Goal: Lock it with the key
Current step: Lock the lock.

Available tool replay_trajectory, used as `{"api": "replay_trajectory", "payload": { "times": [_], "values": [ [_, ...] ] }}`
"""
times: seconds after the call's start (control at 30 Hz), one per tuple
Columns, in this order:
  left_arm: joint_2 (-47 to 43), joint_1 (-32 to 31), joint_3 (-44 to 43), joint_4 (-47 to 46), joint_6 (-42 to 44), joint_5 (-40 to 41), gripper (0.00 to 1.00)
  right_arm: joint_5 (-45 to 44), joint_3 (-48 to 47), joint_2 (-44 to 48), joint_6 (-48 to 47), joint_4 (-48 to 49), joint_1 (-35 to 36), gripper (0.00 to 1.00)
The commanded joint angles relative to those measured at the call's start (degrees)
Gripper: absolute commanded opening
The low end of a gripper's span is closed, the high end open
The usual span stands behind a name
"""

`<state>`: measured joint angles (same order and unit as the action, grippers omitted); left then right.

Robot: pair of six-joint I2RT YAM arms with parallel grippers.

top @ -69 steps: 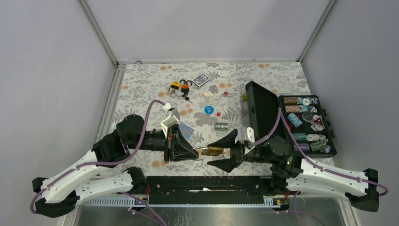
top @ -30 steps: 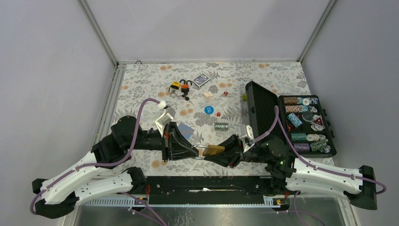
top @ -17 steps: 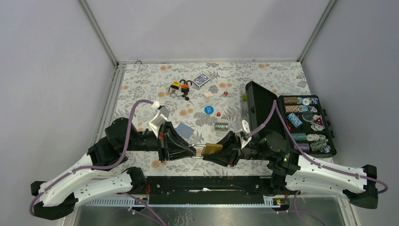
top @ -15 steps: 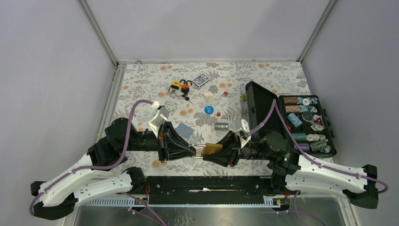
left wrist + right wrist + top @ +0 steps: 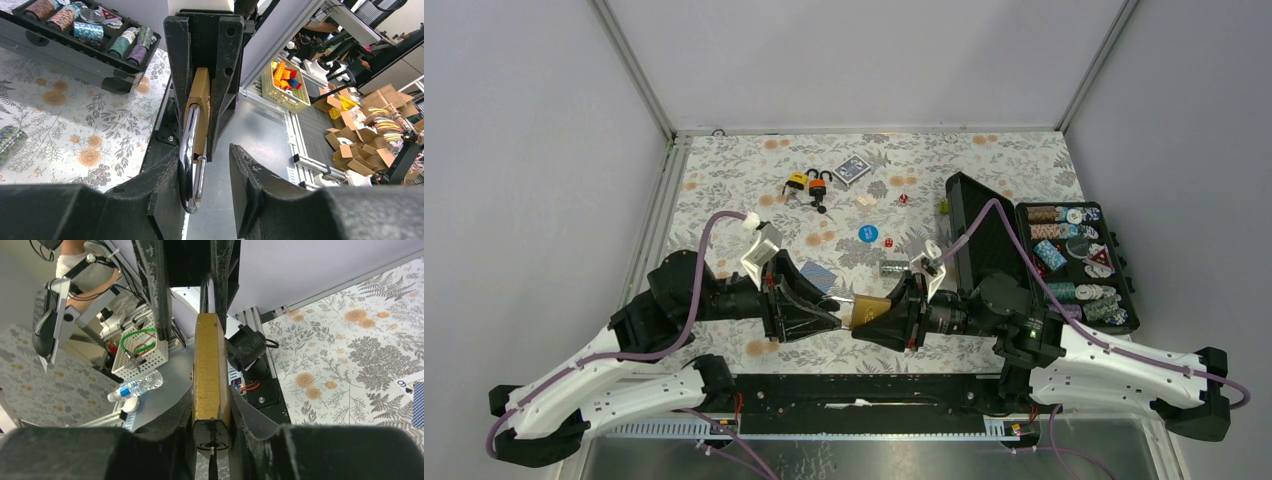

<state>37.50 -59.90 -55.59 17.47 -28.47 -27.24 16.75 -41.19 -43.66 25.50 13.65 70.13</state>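
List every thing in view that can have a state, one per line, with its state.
Brass padlock: gripped by its body; locked or not, cannot tell.
Right end effector: shut on it.
Left end effector: open, with the shackle in the gap between its fingers.
Chip case: open, lid raised, chips inside.
Yellow and orange gadgets with black hooks: lying on the table.

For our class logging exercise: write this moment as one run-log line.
right gripper: shut on padlock | left gripper: open, shackle between jaws
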Motion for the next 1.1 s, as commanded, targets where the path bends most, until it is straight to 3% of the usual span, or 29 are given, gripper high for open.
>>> {"api": "replay_trajectory", "payload": {
  "times": [0.0,0.23,0.67,0.93,1.07],
  "values": [
    [-0.14,-0.14,-1.58,-5.59,0.15,0.55,0.39,-5.14,-3.61,0.26,5.73,5.17,0.04,0.00],
    [-0.21,-0.18,-0.53,-6.68,-0.80,0.23,0.44,-7.93,-3.19,2.38,5.39,5.08,0.03,0.00],
    [-0.78,-0.19,0.22,-6.68,-0.82,-0.04,0.44,-0.19,-5.72,3.83,1.42,2.71,0.08,0.00],
    [-0.69,-0.19,0.83,-6.71,-0.80,-0.57,0.36,0.85,-6.08,5.21,0.87,3.18,0.05,0.00],
    [-0.12,-0.21,0.79,-6.67,-0.97,-1.10,0.26,1.96,-6.52,4.84,1.42,4.00,0.04,0.00]
  ]
}}
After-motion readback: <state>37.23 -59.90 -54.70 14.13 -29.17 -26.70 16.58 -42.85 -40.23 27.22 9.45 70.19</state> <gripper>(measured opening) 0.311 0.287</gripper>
